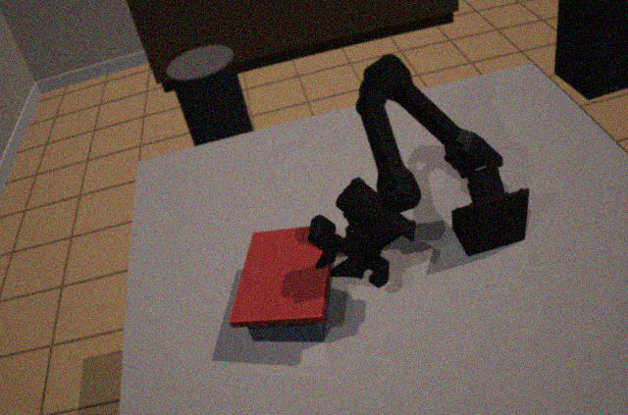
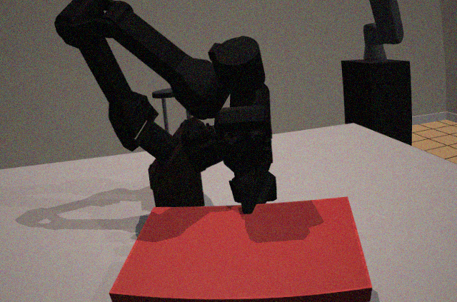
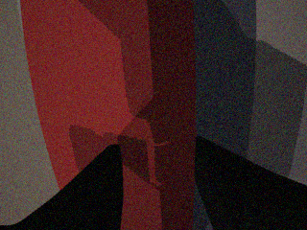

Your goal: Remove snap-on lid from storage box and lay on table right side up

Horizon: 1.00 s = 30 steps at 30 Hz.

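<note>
The red lid (image 1: 274,268) (image 2: 240,265) (image 3: 77,86) lies right side up over the blue-grey storage box (image 1: 288,333) (image 3: 223,72). The lid's rim overhangs the box walls. Its arm-side edge looks very slightly raised, but how far it is free of the box I cannot tell. My gripper (image 1: 326,270) (image 2: 247,208) (image 3: 155,151) is shut on the lid's arm-side edge, about midway along it. One finger is on the lid's top, the other is at the outer side below the rim. The lower finger is hidden in the exterior view.
The box stands on the grey-white table (image 1: 456,349) (image 2: 405,188), with my arm's base behind the gripper. A round stool (image 1: 200,63) and a brown cabinet (image 1: 284,5) stand beyond the table. Another arm on a black pedestal (image 2: 376,96) stands in the background.
</note>
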Motion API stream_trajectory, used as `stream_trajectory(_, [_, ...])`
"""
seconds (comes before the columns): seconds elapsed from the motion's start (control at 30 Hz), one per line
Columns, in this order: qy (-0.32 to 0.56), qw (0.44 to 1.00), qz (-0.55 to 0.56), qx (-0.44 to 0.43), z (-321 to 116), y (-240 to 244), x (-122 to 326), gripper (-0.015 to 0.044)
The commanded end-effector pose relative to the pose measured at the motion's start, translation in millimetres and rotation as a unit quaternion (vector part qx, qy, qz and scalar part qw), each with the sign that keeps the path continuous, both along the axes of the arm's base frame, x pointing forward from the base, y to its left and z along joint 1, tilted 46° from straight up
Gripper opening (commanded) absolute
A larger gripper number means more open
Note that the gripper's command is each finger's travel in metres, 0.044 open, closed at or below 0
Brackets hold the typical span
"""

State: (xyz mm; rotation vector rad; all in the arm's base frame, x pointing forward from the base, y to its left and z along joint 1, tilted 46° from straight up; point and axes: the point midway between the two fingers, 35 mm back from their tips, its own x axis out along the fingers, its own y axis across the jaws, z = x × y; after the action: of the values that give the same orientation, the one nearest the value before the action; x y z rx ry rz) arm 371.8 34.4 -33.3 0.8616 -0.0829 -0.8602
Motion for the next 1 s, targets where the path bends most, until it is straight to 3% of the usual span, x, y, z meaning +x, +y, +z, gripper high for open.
stream_trajectory(0.0, [0.000, 1.000, 0.000, 0.001, 0.0, -0.6, 0.9, 0.0000])
stream_trajectory(0.97, [0.000, 1.000, 0.000, 0.001, 0.6, -1.4, 3.2, 0.0000])
